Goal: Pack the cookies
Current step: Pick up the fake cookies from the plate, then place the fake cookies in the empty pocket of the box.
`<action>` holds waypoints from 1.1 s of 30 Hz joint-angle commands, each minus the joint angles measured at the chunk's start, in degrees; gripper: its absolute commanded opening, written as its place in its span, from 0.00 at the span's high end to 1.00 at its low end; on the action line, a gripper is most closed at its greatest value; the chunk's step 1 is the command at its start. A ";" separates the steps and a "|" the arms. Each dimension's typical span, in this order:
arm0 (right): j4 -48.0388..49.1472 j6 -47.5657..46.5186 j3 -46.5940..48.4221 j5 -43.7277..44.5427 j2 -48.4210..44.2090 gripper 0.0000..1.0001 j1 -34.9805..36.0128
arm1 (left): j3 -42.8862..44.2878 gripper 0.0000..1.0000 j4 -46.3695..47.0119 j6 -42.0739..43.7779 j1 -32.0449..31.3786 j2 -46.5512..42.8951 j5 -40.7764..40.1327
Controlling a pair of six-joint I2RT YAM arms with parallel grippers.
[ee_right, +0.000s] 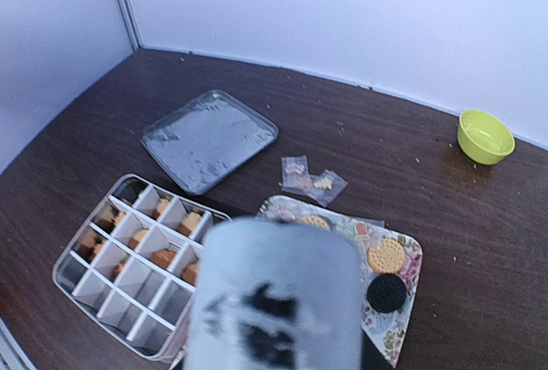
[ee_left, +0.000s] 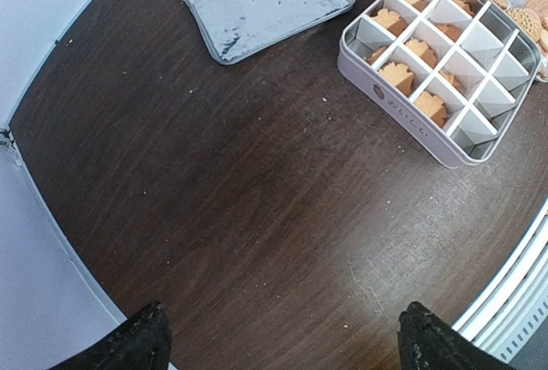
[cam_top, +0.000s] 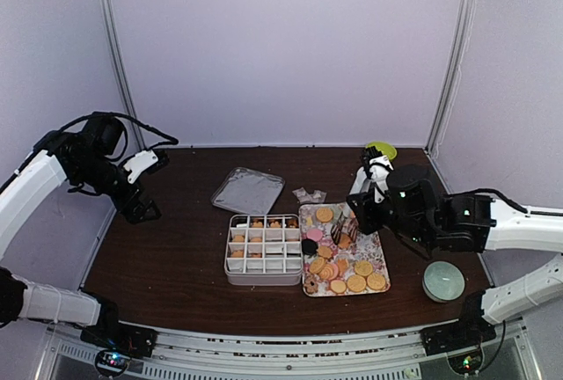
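Cookies (cam_top: 356, 282) are lying loose on patterned tray (cam_top: 373, 247), beside divided box (cam_top: 262, 279) | right gripper (cam_top: 345, 229) is hovering directly above them, nearer, grip unclear | left gripper (cam_top: 143, 210) is hanging wide apart, far off.

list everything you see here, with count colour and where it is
tin: one, grey with white dividers, mid table
floral tray: one, patterned, right of the tin
cookies: many, mostly golden, some pink and dark, on the floral tray; several golden ones in the tin
lid: one, silver, behind the tin
packets: two, clear, behind the tray
bowl: one, lime green, far right corner
round dish: one, pale green, near right
table: one, dark brown
left gripper: open, over bare table
right gripper: over the tray, grip unclear
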 commanded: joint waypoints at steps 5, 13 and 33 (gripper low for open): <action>-0.40 -3.53 8.81 2.69 2.88 0.75 5.87 | -1.20 0.05 3.08 0.76 3.37 2.52 0.96; 7.77 -3.52 12.43 -3.71 9.82 0.74 7.93 | -2.72 0.05 3.25 0.90 3.97 3.06 1.29; 13.62 -5.83 21.07 -9.84 26.81 0.73 6.79 | -7.40 0.02 4.75 0.16 6.09 0.39 -0.07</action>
